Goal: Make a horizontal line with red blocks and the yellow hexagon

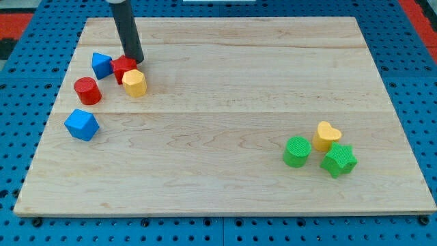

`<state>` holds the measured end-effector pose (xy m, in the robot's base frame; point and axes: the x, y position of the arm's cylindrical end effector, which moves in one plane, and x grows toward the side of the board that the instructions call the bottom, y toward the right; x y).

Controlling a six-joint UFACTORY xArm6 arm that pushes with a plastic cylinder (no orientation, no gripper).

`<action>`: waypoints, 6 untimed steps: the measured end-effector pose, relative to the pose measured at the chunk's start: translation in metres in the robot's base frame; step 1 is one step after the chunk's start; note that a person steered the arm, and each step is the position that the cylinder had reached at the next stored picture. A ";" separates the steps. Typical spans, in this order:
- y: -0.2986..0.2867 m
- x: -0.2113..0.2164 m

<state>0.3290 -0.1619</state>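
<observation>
My tip (136, 60) down at upper left of tabletop (225, 75), touching top-right edge of red block (123, 67) of unclear shape. No fingers here, only a bare rod. Yellow hexagon (134, 83) pressed against that red block's lower right. Red cylinder (87, 90) just left, apart. Blue blocks (102, 65) (82, 124) nearby. Far lower right: green cylinder (296, 152), yellow heart (327, 135), green star (339, 160).

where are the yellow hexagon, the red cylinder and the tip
yellow hexagon (134, 83), camera view, on its top face
red cylinder (87, 89), camera view, on its round top
my tip (136, 61), camera view, the rod's very end, beside the red block (123, 67)
</observation>
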 end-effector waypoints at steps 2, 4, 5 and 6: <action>-0.004 0.042; -0.035 0.020; -0.047 0.035; -0.064 0.040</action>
<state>0.3694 -0.2256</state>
